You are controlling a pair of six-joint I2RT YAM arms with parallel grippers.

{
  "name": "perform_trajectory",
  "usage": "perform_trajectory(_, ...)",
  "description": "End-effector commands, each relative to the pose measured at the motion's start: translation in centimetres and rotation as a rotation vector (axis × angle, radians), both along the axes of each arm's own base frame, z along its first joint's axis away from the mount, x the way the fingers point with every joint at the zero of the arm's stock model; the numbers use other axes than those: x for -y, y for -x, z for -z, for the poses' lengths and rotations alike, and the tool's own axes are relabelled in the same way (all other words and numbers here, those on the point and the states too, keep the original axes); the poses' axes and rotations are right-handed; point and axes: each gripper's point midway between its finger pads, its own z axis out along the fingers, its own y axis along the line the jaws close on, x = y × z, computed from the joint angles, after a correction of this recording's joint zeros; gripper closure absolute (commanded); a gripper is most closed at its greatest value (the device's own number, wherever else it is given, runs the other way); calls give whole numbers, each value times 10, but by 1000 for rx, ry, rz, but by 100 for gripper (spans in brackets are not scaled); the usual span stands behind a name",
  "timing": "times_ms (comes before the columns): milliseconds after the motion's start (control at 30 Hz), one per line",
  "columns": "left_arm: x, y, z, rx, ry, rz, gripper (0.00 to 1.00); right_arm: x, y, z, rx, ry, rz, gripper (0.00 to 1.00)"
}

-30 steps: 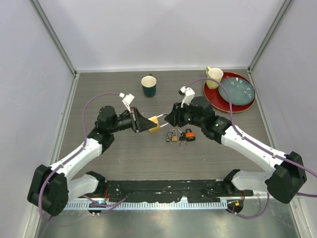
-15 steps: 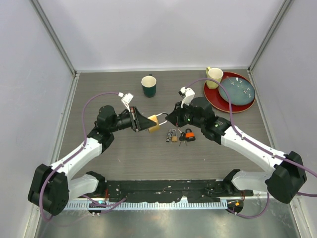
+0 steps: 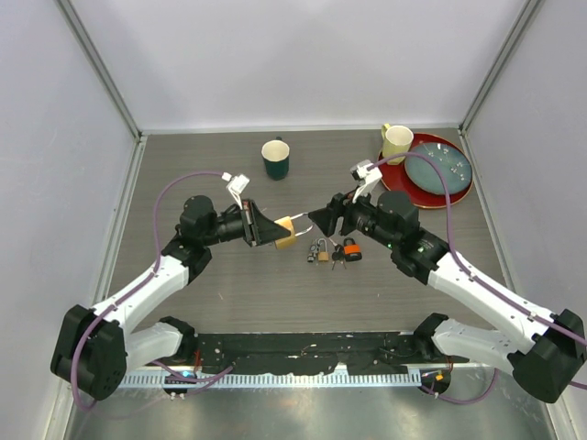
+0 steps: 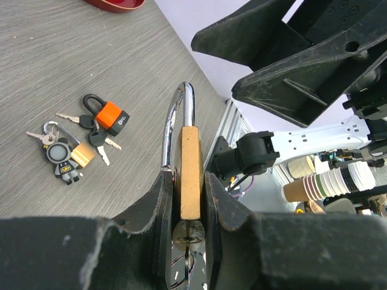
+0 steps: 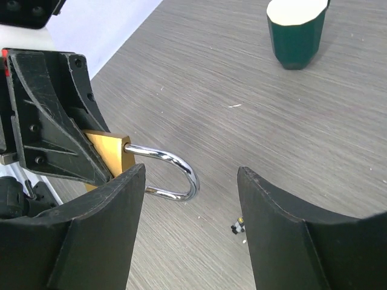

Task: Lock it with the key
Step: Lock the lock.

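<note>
Brass flanks clamped in the left pincer (image 4: 187,181), the padlock (image 4: 190,157) hangs above the table (image 4: 72,60), its slick steel shackle (image 4: 174,121) facing the right pincer (image 5: 190,175), spread wide just short of it; rigid, probably dense, likely best gripped on its flat body.

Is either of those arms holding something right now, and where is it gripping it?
The left fingers clamp the brass padlock by its body, shackle sticking out. The right fingers are open, holding nothing.
</note>
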Motion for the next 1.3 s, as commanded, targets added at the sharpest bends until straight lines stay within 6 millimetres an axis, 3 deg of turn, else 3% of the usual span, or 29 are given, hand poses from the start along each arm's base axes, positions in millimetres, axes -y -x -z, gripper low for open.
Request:
perform_trajectory(0, 3, 10, -61, 183, 121, 49, 100, -11, -2, -13, 80, -10, -60, 32)
perform_trajectory(167, 2, 11, -68, 194, 133, 45, 100, -20, -2, -6, 65, -2, -91, 37)
perform_trajectory(333, 2, 13, -71, 184, 149, 54, 100, -18, -11, 2, 46, 8, -36, 49)
perform_trajectory(667, 3, 14, -67, 170, 154, 62, 100, -30, -14, -1, 57, -17, -46, 56)
perform_trajectory(900, 3, 12, -56, 172, 102, 68, 100, -30, -13, -3, 57, -27, -43, 98)
perform_trajectory(1267, -3, 14, -30, 178, -63, 88, 100, -32, -2, -6, 17, -14, -93, 99)
